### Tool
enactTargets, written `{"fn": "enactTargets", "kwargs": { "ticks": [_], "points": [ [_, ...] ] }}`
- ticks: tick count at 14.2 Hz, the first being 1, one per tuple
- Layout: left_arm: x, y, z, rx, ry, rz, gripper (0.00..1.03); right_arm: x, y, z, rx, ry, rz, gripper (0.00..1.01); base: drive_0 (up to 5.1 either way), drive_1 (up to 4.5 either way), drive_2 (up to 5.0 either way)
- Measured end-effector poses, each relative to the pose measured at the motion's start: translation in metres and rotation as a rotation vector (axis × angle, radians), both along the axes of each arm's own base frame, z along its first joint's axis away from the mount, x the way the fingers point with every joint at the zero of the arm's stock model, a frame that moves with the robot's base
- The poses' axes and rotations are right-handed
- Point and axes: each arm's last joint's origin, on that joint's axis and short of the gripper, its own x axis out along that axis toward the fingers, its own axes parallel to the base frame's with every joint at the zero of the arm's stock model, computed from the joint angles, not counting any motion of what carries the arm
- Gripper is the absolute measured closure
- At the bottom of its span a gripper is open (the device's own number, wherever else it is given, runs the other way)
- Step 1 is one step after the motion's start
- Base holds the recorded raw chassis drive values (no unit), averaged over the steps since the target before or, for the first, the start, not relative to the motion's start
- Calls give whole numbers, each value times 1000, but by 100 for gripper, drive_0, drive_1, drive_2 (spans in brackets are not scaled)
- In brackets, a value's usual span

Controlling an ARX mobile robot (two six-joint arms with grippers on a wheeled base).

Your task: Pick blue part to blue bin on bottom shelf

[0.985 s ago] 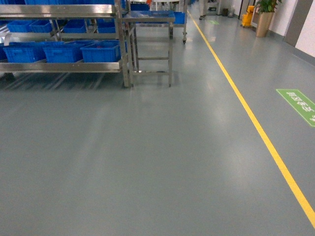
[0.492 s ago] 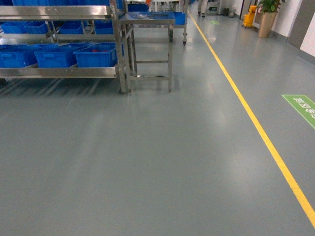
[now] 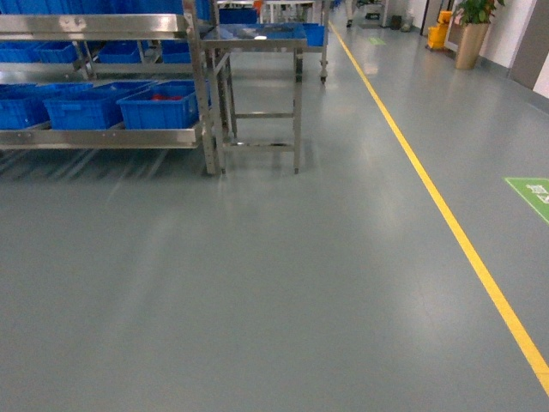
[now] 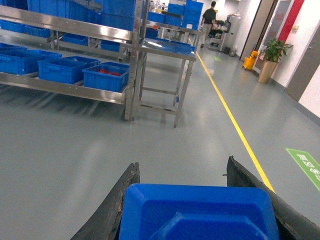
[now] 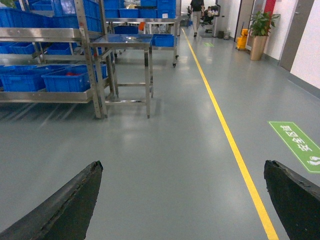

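- The blue part (image 4: 199, 212) sits pinched between the jaws of the left gripper (image 4: 200, 200), filling the bottom of the left wrist view — the pick looks done.
- The right gripper (image 5: 182, 200) is spread wide with nothing in it, only grey floor (image 3: 283, 283) between its fingers.
- The bottom shelf (image 3: 99, 136) stands well ahead on the left, carrying a row of blue bins; the nearest blue bin (image 3: 161, 105) has something red inside.
- A steel table (image 3: 257, 39) stands just beside the rack; a yellow line (image 3: 446, 223) runs along the floor.
- What's left, by my reckoning: close in on the rack, reach low, release into the right bin.
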Motion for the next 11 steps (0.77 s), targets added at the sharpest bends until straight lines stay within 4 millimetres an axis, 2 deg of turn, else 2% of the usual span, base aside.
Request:
{"fn": "enactTargets", "kwargs": {
  "ticks": [11],
  "points": [
    [0, 0, 0, 0, 0, 0, 59, 0, 0, 0, 0, 2, 0, 3, 1, 431, -430]
  ]
}}
